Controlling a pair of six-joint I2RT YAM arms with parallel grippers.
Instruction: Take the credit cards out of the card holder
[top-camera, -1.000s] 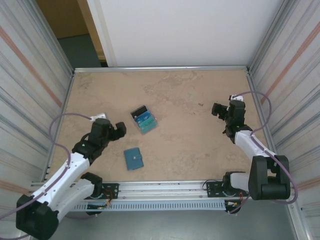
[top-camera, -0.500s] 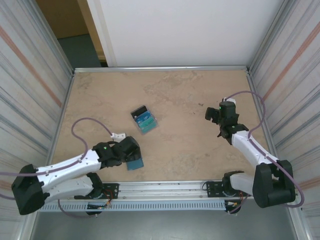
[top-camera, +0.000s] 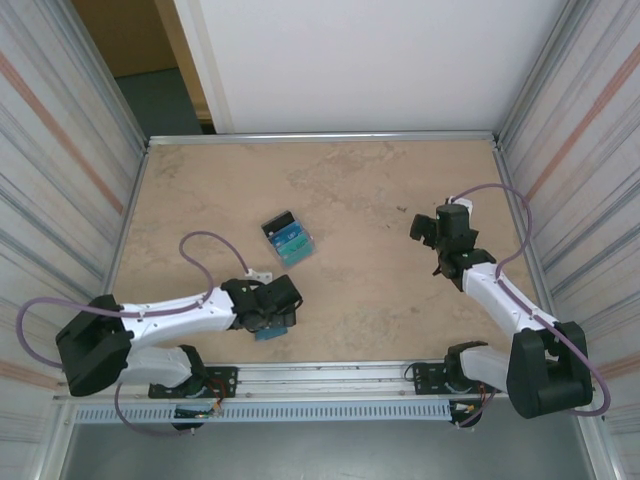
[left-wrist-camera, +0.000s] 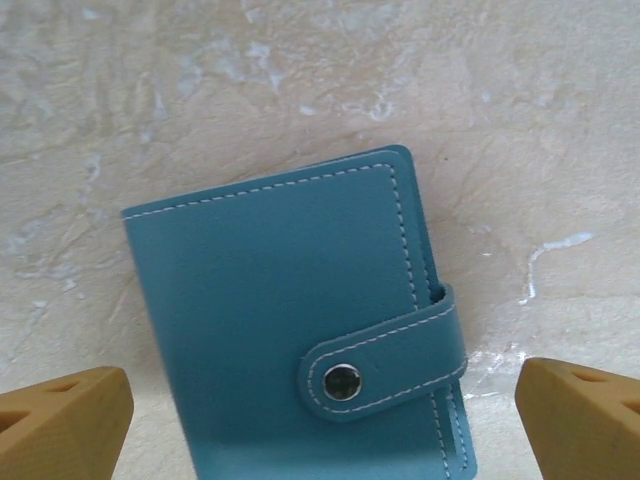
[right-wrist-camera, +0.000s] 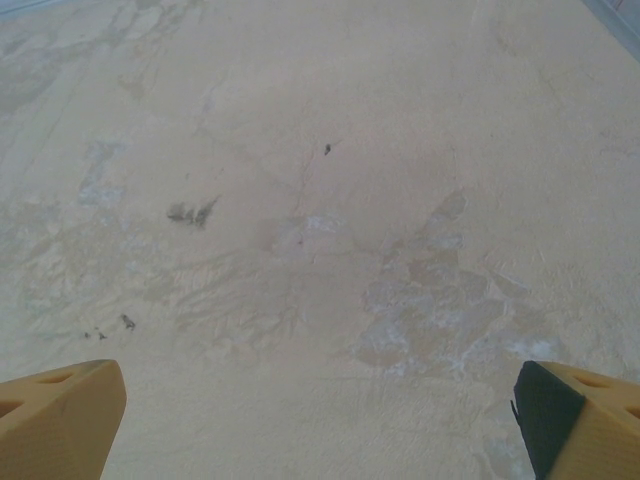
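Note:
The card holder (left-wrist-camera: 285, 310) is a teal-blue wallet lying flat on the table, folded shut with its snap strap fastened. My left gripper (left-wrist-camera: 325, 420) hovers open right over it, one yellow fingertip (left-wrist-camera: 60, 420) on each side, neither touching it. In the top view the left gripper (top-camera: 278, 303) covers most of the card holder (top-camera: 266, 333). The credit cards (top-camera: 288, 241), black, blue and teal-green, lie fanned on the table farther back. My right gripper (top-camera: 424, 226) is open above bare table at the right, and its jaws (right-wrist-camera: 320, 420) hold nothing.
Metal walls (top-camera: 560, 150) close the beige table (top-camera: 370, 190) on the left, right and back. A rail (top-camera: 320, 380) runs along the near edge by the arm bases. The left arm's cable (top-camera: 205, 250) loops over the table.
My left arm has swung right and toward the near edge, bringing its open gripper over the card holder. The right gripper shifted slightly left, then held still.

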